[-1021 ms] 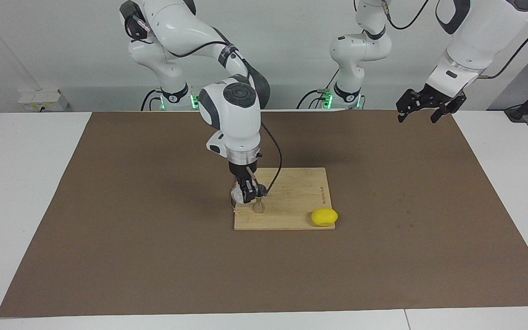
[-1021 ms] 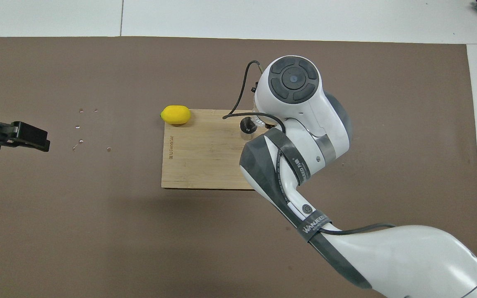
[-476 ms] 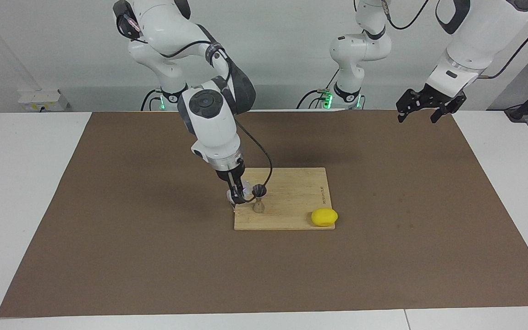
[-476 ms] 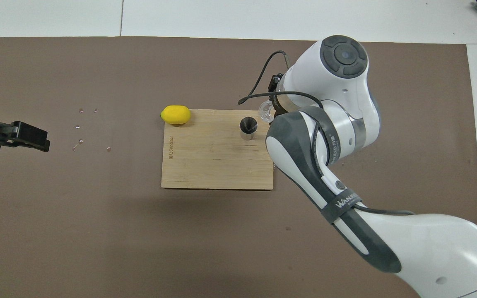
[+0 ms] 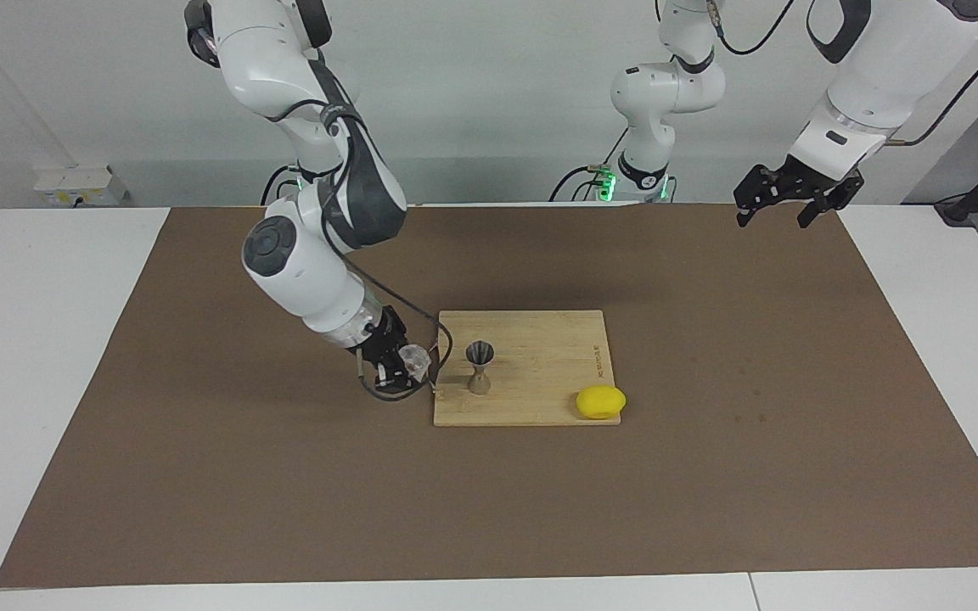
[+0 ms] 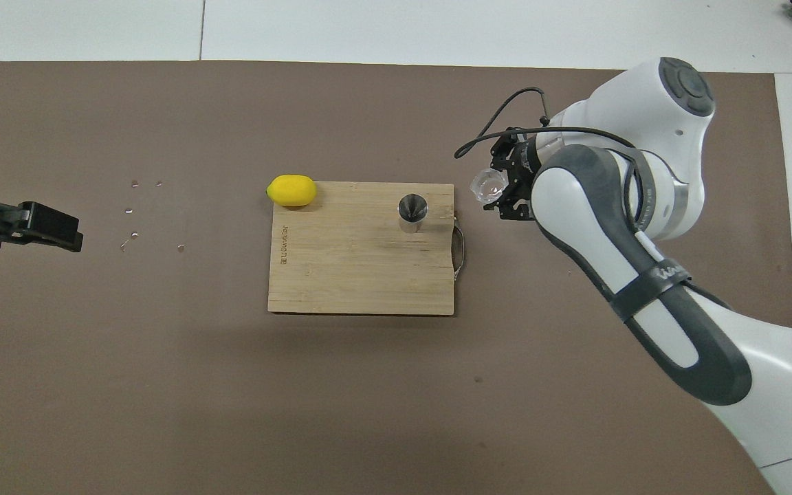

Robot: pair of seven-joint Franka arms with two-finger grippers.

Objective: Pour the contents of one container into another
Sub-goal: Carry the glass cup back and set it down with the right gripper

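The clear glass tumbler is held in my right gripper, which is shut on it. The hand is slanted and hangs low over the brown mat, just off the edge of the cutting board toward the right arm's end of the table. The metal jigger stands upright on that board, apart from the tumbler. My left gripper waits open and raised over the mat at the left arm's end, holding nothing.
A yellow lemon sits at the board's corner toward the left arm's end. A few small droplets dot the mat between the lemon and the left gripper. The brown mat covers most of the white table.
My right gripper has swung the tumbler away from above the jigger, off the board toward the right arm's end, and the arm now leans over. The left arm has not moved.
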